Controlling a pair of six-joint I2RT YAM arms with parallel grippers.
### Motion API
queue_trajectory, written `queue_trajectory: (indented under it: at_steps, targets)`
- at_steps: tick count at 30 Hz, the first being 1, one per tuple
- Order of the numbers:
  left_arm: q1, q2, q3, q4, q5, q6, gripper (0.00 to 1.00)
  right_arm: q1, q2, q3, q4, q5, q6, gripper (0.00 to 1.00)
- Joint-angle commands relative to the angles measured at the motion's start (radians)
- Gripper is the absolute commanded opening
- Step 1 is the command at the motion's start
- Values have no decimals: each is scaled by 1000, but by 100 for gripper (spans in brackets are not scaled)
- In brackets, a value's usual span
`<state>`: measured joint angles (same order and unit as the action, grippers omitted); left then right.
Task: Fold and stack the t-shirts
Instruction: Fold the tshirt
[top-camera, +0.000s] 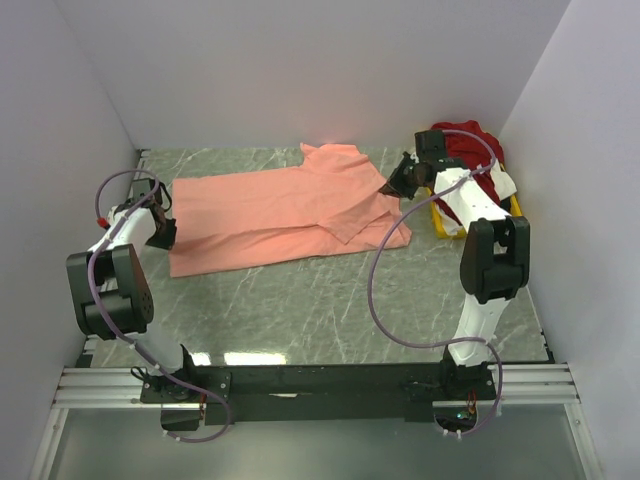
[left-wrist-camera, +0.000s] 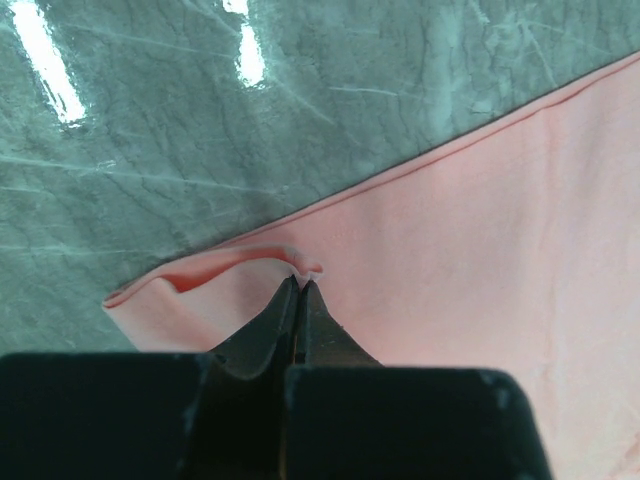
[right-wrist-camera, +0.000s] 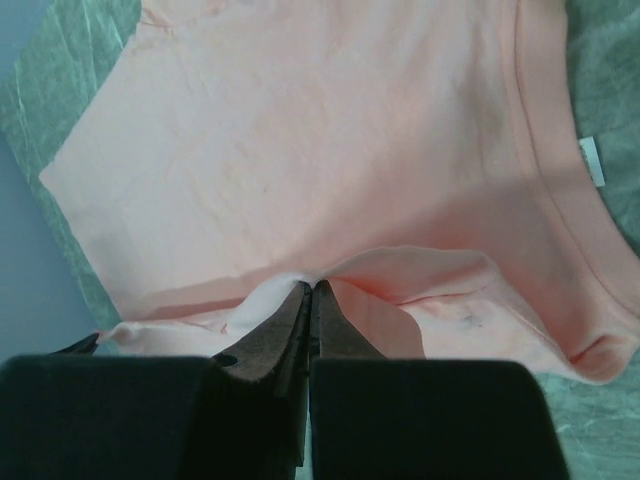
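Note:
A salmon-pink t-shirt (top-camera: 275, 210) lies spread across the middle of the marble table. My left gripper (top-camera: 163, 232) is shut on its left hem corner, and the left wrist view shows the pinched fold (left-wrist-camera: 300, 268) at my fingertips. My right gripper (top-camera: 395, 183) is shut on the shirt's right edge near the shoulder, with cloth bunched at the tips (right-wrist-camera: 312, 285); the collar (right-wrist-camera: 560, 200) runs to the right. A dark red t-shirt with white parts (top-camera: 470, 150) lies heaped at the far right, behind my right arm.
A yellow tray (top-camera: 437, 222) holds the red heap at the far right, partly hidden by my right arm. White walls close in the left, back and right sides. Bare marble table (top-camera: 300, 310) lies between the shirt and the arm bases.

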<state>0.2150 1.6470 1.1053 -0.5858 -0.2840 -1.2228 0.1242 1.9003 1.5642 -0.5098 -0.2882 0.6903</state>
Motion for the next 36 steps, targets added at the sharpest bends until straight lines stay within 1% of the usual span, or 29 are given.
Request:
queue_trajectory:
  at_steps: [1,8,9,10,11,12,13,14,15,16,18,19,22,23,26,32,36]
  targets:
    - [6,11,28,17,3,13,1,-11,28,80,1,-11,-8,0]
    - [11,34,24,27,8,16,1,-11,94,128,-9,-32,-18,0]
    - [12,36,21,33,14,19,2,-11,108,134,-9,-35,-23,0]
    - [12,34,19,43,20,26,6,-11,114,140,-7,-39,-31,0]
    - [15,34,19,43,20,29,11,-11,123,148,-9,-43,-38,2]
    - [17,30,18,44,20,37,23,-11,135,166,-13,-51,-44,14]
    - [20,17,15,56,23,45,27,-9,141,177,-19,-51,-61,20]
    - [23,7,5,60,25,51,32,-9,146,198,-33,-49,-69,32]
    - [23,-21,1,63,22,60,44,-8,154,209,-41,-45,-78,36]
    - [24,-36,-5,64,19,63,51,-8,155,220,-51,-36,-96,40]
    - [26,-73,-21,61,2,71,63,-3,142,224,-76,-11,-107,45]
    - [26,-108,-25,55,-4,75,65,2,126,212,-78,16,-116,45]
    - [24,-177,-70,66,11,83,68,32,42,84,-21,58,-114,45]
    - [21,-194,-109,87,34,82,68,57,10,10,20,63,-112,45]
    - [12,-237,-180,116,62,77,68,113,-4,-84,63,80,-109,44]
    - [-38,-250,-248,164,80,95,68,186,26,-196,155,89,-83,42]
    - [-54,-253,-285,182,81,92,68,215,36,-216,175,106,-60,40]
